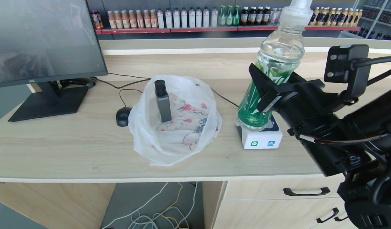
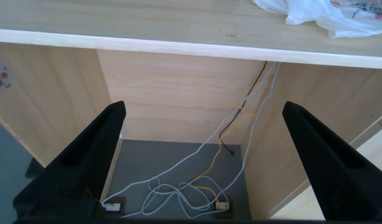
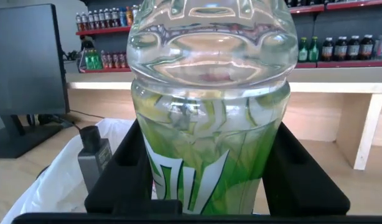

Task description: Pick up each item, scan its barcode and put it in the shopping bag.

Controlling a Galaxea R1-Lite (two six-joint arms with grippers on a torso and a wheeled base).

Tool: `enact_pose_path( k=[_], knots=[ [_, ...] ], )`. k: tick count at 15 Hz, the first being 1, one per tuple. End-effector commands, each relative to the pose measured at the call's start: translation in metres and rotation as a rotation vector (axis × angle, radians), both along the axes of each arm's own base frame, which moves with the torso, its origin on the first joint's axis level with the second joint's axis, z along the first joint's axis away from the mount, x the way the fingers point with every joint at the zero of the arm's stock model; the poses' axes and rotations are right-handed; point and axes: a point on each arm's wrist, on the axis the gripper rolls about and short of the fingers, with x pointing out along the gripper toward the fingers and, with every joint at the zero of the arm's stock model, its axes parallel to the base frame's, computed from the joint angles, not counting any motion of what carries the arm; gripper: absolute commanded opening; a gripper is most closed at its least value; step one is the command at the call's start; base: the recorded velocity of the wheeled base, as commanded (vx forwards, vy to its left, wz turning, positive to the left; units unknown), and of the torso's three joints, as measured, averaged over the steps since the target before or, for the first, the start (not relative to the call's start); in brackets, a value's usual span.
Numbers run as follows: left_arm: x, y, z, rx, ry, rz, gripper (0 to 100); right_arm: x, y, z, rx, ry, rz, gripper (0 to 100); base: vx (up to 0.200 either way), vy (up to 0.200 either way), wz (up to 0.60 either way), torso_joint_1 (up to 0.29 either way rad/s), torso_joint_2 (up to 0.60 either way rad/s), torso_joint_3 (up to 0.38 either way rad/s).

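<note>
Scanning in hand: my right jaws pinch the bottle point(image 1: 280, 51) near upright over the white scanner box point(image 1: 262, 140), right of centre. Next, I judge, a lift left into the shopping bag point(image 1: 144, 127) at centre, clear of the dark item point(image 1: 163, 101) inside. My left jaws stand spread, a little higher than the tabletop point(image 1: 71, 149) edge. Monitor point(image 1: 39, 38) upper left; stocked shelves point(image 1: 182, 30) along the top.

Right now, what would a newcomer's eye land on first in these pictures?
The clear, green-labelled bottle stands out first, clamped in the right gripper over the white scanner on the right of the counter. Next comes the white bag mid-counter, open, with a grey container standing upright in it.
</note>
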Motion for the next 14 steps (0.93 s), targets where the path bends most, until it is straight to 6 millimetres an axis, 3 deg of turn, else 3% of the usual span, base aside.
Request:
enact_pose_path(
  k=[1,7,14],
  knots=[
    [0.000,0.000,0.000,0.000,-0.001,0.001,100,0.000,-0.001,0.000,0.004,-0.001,-0.002,0,0.000,0.200,0.00,0.002,-0.01,0.002],
    [0.000,0.000,0.000,0.000,-0.001,0.001,100,-0.007,-0.007,0.002,0.005,-0.002,-0.002,0,0.000,0.200,0.00,0.002,0.00,0.002],
    [0.000,0.000,0.000,0.000,-0.002,0.001,100,-0.014,-0.012,0.000,-0.002,0.004,0.000,0,0.000,0.000,0.00,0.000,0.00,0.000]
  ],
)
